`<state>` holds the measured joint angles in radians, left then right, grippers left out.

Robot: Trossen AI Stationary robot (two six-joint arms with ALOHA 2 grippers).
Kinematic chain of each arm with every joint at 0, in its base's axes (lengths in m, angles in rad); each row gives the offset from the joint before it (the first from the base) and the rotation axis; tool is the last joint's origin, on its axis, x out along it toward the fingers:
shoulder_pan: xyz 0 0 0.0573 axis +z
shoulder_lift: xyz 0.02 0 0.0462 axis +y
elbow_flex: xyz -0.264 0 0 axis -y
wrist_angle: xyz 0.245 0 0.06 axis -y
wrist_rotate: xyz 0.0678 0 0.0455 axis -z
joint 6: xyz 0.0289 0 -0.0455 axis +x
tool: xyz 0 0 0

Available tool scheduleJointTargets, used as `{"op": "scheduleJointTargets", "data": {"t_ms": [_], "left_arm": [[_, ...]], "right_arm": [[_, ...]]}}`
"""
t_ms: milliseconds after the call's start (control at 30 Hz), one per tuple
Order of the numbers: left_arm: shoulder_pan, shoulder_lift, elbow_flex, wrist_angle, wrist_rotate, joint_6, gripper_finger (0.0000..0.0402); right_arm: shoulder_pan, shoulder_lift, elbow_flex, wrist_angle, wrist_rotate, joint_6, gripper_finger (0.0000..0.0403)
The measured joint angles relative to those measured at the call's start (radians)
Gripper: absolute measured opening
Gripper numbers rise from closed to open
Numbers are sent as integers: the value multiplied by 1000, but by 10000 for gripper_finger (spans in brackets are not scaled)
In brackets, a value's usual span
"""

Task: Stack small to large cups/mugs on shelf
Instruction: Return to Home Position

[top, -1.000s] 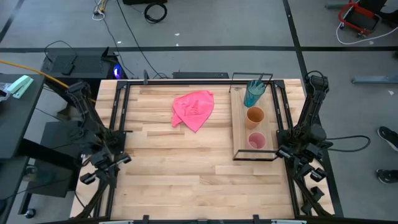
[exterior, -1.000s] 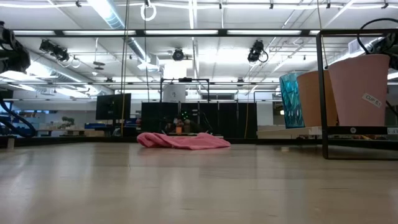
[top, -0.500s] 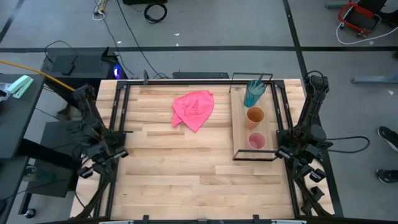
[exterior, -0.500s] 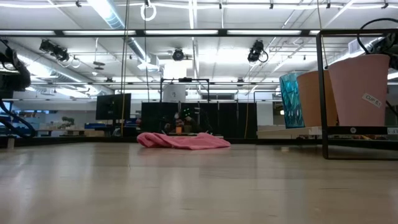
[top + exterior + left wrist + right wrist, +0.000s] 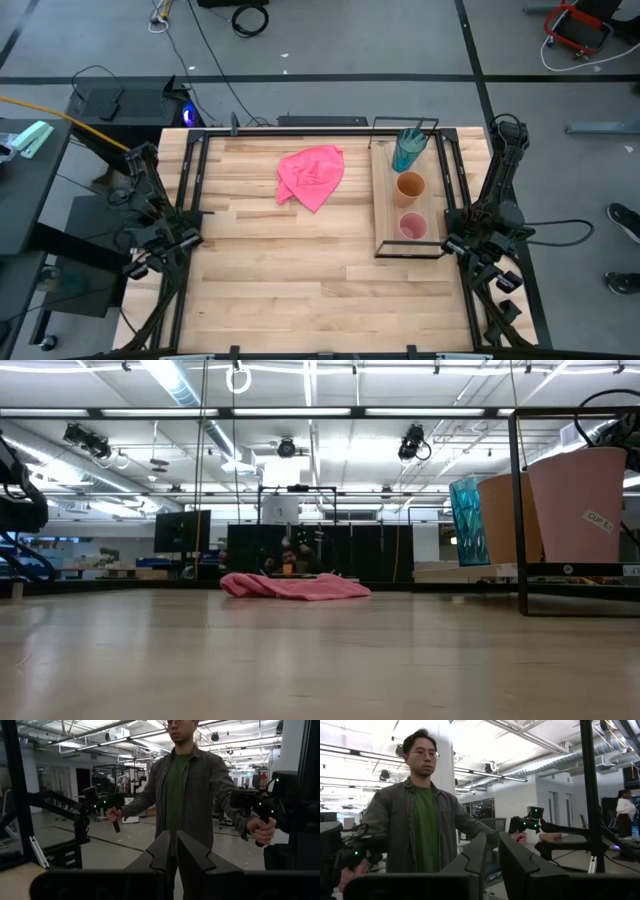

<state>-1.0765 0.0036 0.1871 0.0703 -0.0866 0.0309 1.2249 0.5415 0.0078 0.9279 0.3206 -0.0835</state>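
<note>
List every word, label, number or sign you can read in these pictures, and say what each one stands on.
Small white sticker on the short pink plastic cup: printed marks, too small to read.
Mid-sized orange cup, tall translucent teal-blue cup, light-wood shelf board, crumpled pink cloth: no text visible.
Nothing else is legible in any view, so no text can be quoted.

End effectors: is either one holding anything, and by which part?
Nothing is held. The left end effector and right end effector are empty; the pink cup, orange cup and teal cup stand on the shelf.
</note>
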Motion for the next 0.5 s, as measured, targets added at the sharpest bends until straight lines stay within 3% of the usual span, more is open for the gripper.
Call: {"op": "scheduleJointTargets", "data": {"t_ms": [167,300,500], "left_arm": [[0,-1,-63,47,0,-22,35],[0,1,-170,184,-37,-51,38],[2,14,-177,186,-59,-46,40]], "right_arm": [[0,0,0,-3,0,-32,57],[0,0,1,-53,0,-58,57],[0,1,1,-139,6,-52,57]]}}
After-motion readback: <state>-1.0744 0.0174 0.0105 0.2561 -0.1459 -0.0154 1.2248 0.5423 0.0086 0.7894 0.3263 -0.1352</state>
